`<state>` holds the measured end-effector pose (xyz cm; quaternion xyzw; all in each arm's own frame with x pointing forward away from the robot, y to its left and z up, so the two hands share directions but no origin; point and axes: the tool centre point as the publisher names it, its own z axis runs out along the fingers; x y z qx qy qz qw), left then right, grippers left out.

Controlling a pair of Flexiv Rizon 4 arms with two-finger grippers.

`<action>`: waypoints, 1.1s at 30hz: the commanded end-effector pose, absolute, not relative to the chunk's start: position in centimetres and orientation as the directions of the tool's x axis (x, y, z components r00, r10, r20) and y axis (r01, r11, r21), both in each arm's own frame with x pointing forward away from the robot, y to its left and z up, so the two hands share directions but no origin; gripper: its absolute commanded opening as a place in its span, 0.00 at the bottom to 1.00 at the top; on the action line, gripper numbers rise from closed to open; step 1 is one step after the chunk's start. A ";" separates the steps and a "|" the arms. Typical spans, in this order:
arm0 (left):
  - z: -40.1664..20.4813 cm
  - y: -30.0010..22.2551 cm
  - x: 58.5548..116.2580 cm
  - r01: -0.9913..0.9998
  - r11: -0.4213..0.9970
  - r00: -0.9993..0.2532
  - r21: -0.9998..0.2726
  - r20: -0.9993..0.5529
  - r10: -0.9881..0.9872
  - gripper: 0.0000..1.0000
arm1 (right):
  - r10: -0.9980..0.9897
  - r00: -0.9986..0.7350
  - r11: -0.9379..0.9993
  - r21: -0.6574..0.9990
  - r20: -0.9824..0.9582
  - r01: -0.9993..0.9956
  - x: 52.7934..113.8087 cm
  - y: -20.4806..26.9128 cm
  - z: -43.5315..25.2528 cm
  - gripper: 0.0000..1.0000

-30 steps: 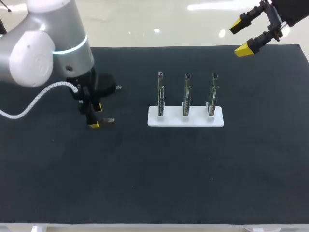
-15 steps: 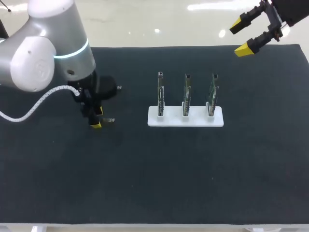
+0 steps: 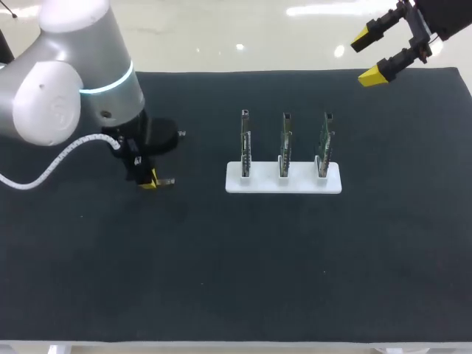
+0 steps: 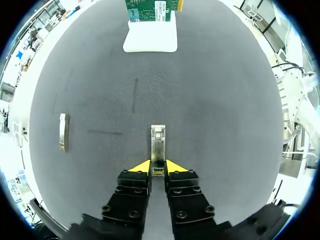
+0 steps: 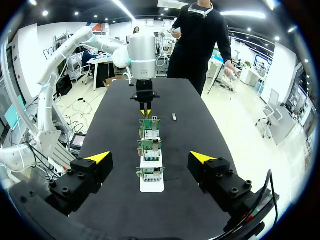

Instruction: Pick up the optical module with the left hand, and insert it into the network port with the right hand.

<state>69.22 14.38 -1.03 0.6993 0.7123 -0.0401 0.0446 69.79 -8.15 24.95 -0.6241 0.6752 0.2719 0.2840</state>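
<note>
Though the head view obscures the grip, the left tool pinches the optical module; ahead of the gaping right tool, a stand holds three boards.

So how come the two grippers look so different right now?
The left gripper is down low at the table, while the right gripper hangs up high by its far right corner. The left gripper is pinched shut on the optical module, but the right gripper is spread wide and holds nothing. Both have black fingers with yellow tips.
</note>
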 end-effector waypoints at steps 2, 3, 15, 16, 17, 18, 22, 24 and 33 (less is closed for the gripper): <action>1.0 15.4 68.7 1.000 0.003 0.000 0.013 -0.194 0.981 0.00 | -0.687 -0.059 0.073 0.012 -0.724 -0.997 69.8 -8.1 24.9 1.00; 1.4 15.5 68.6 1.000 0.000 0.002 0.010 -0.214 0.977 0.00 | -0.687 -0.059 0.073 0.012 -0.724 -0.997 69.8 -8.1 24.9 1.00; 9.6 17.2 66.7 0.996 -0.071 0.089 0.055 -0.491 0.867 0.00 | -0.687 -0.059 0.073 0.012 -0.724 -0.997 69.8 -8.1 24.9 1.00; 10.3 17.3 66.6 0.995 -0.070 0.100 0.076 -0.518 0.850 0.00 | -0.687 -0.059 0.073 0.012 -0.724 -0.997 69.8 -8.1 24.9 1.00; 11.4 17.5 66.4 0.995 -0.074 0.101 0.072 -0.541 0.835 0.00 | -0.687 -0.059 0.073 0.012 -0.724 -0.997 69.8 -8.1 24.9 1.00; 12.1 17.6 66.3 0.995 -0.074 0.099 0.067 -0.555 0.826 0.00 | -0.687 -0.059 0.073 0.012 -0.724 -0.997 69.8 -8.1 24.9 1.00; 14.9 18.0 65.9 0.994 -0.075 0.106 0.076 -0.629 0.771 0.00 | -0.687 -0.059 0.073 0.012 -0.724 -0.997 69.8 -8.1 24.9 1.00; 16.3 18.3 65.8 0.993 -0.078 0.118 0.090 -0.667 0.735 0.00 | -0.687 -0.059 0.073 0.012 -0.724 -0.997 69.8 -8.1 24.9 1.00; 21.3 19.1 65.1 0.986 -0.099 0.165 0.133 -0.804 0.571 0.00 | -0.687 -0.059 0.073 0.012 -0.724 -0.997 69.8 -8.1 24.9 1.00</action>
